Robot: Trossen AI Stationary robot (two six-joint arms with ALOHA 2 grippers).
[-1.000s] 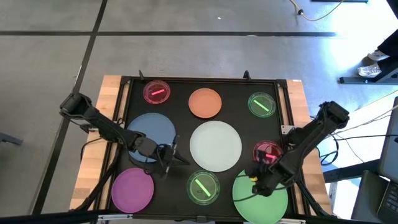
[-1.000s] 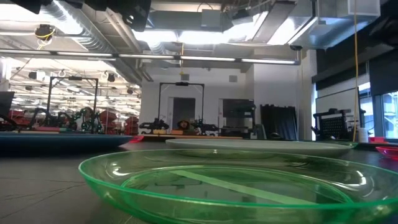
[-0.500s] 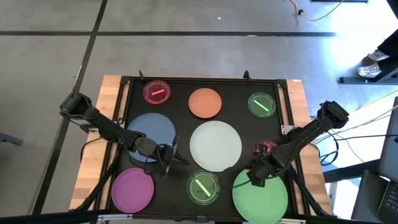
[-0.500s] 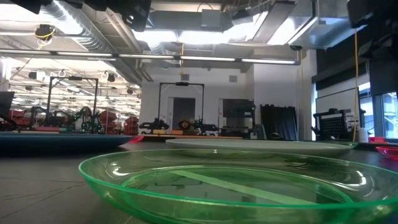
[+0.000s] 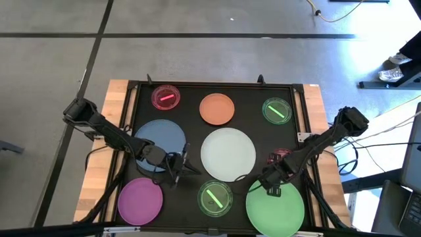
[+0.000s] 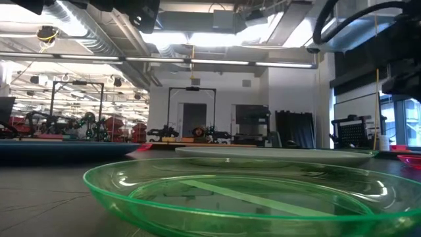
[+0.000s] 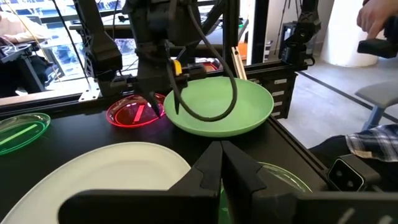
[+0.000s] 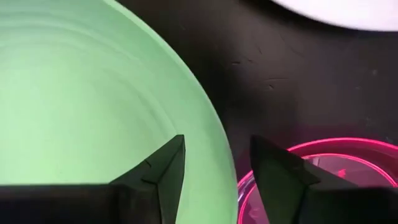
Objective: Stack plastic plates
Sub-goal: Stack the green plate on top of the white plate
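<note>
Nine plastic plates lie on the black table mat [image 5: 187,141], all flat and apart from each other, none stacked yet. The right gripper [image 5: 271,189] is low over the rim of the large light green plate [image 5: 279,210], at the edge of that plate nearest the small pink-red one. In the right wrist view its two dark fingers [image 8: 163,168] stand apart, one over the green plate's inner surface and the other outside the rim, so the rim runs between them; they are open and hold nothing. Just behind this gripper, mostly hidden under the arm, lies a small pink-red plate [image 5: 281,157], which the right wrist view shows just beside the green rim. The large white plate [image 5: 227,153] is near, on the gripper's side toward the middle of the table.

The left gripper [image 5: 179,168] waits between the large blue-grey plate [image 5: 160,139] and the white plate, with its fingers [image 7: 219,167] pressed together and nothing between them. The medium purple plate [image 5: 140,201] lies near it at the front edge of the mat, and a small green plate with a stripe [image 5: 215,197] lies just beside its fingertips, toward the right arm.

Far from both grippers, along the back edge, lie another small pink-red plate [image 5: 166,97], the medium orange plate [image 5: 216,108] and another small green striped plate [image 5: 277,110].
</note>
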